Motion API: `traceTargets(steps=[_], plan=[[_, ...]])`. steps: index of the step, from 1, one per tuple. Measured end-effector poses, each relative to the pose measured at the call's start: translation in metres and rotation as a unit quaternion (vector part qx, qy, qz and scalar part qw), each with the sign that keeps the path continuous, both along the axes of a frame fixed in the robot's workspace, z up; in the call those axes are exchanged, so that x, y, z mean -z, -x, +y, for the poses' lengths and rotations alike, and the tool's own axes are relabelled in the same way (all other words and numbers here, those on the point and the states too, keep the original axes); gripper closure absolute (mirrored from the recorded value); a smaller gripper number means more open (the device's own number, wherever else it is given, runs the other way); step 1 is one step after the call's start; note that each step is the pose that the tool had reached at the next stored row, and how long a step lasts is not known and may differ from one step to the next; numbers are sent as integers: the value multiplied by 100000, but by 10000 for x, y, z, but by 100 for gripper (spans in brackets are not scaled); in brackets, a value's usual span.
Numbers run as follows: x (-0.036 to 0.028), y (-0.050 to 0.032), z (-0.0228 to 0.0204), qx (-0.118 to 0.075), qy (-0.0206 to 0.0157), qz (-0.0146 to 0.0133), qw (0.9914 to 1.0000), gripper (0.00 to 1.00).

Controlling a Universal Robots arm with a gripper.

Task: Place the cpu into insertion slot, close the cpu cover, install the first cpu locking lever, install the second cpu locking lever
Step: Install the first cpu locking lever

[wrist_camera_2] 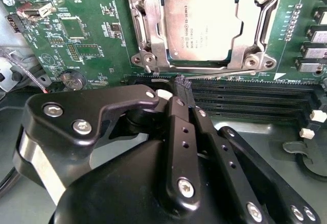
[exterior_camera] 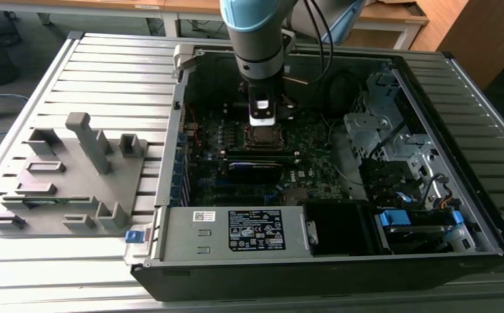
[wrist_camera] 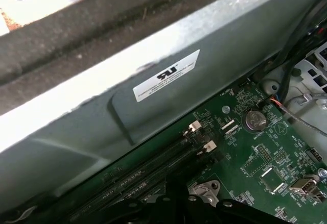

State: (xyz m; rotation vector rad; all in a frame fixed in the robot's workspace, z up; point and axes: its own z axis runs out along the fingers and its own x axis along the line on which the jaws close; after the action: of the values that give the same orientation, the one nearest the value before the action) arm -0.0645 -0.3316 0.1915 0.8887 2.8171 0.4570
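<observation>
robot arm (exterior_camera: 256,39): one, in the exterior view
gripper (wrist_camera_2: 182,83): one
computer case (exterior_camera: 321,274): one
cpu (wrist_camera_2: 202,25): one
insertion slot (exterior_camera: 261,137): one
cpu cover (wrist_camera_2: 151,25): one
long black memory slots (wrist_camera_2: 245,95): four, counted in the second wrist view
coin battery (wrist_camera: 253,120) (wrist_camera_2: 71,79): one, in both wrist views
power supply (exterior_camera: 234,229): one
grey fixture tray (exterior_camera: 139,189): one
white label (wrist_camera: 166,76): one on the case wall, in the first wrist view

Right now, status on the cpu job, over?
Gripper fingers shut, tips by the thin silvery wire lever. Silver-grey square cpu seated in the socket, silvery metal frame cover down over it. Long black memory slots close beside.
</observation>
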Motion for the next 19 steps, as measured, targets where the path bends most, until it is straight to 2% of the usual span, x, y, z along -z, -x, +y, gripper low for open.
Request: traceTargets(steps=[14, 19], plan=[[37, 1, -13, 10, 28, -24, 100000, 89], [27, 1, -13, 8, 1, -30, 100000, 89]])
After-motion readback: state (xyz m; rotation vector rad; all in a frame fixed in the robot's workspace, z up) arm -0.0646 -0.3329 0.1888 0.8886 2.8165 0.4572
